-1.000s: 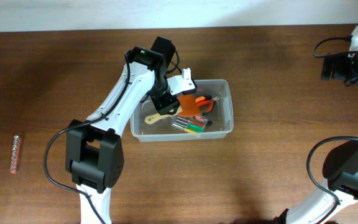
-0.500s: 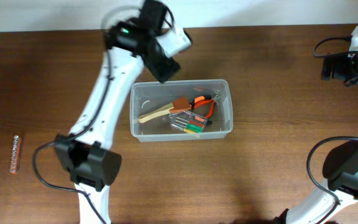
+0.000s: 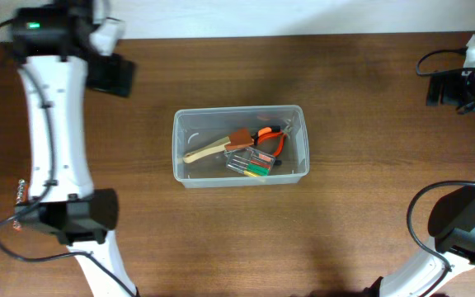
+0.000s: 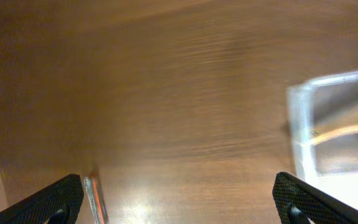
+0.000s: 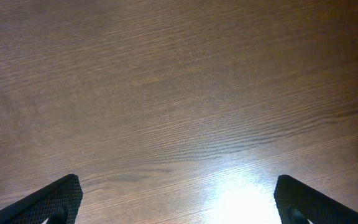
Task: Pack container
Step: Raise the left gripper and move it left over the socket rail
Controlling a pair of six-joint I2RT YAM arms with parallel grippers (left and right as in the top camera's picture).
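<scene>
The container (image 3: 239,110), a clear bin, stands mid-table holding a wooden-handled tool (image 3: 214,148), orange pliers (image 3: 270,139) and a small case of coloured bits (image 3: 252,166). My left gripper (image 3: 111,75) hangs over the back-left table, well left of the container, open and empty. The left wrist view shows its fingers (image 4: 50,203) spread wide around nothing, with the container's end wall (image 4: 298,134) at the right. My right gripper (image 3: 448,88) is at the far back right, open over bare wood, as the right gripper (image 5: 179,200) shows in its own view.
A thin orange-and-silver rod (image 3: 21,203) lies near the table's left edge; the same rod (image 4: 92,198) appears beside my left finger in the left wrist view. Cables trail by the right arm at the back right.
The left gripper opened and let go of the wooden-handled tool, which now lies in the container. The left arm then swung up and away to the back left. The right arm has not moved.
</scene>
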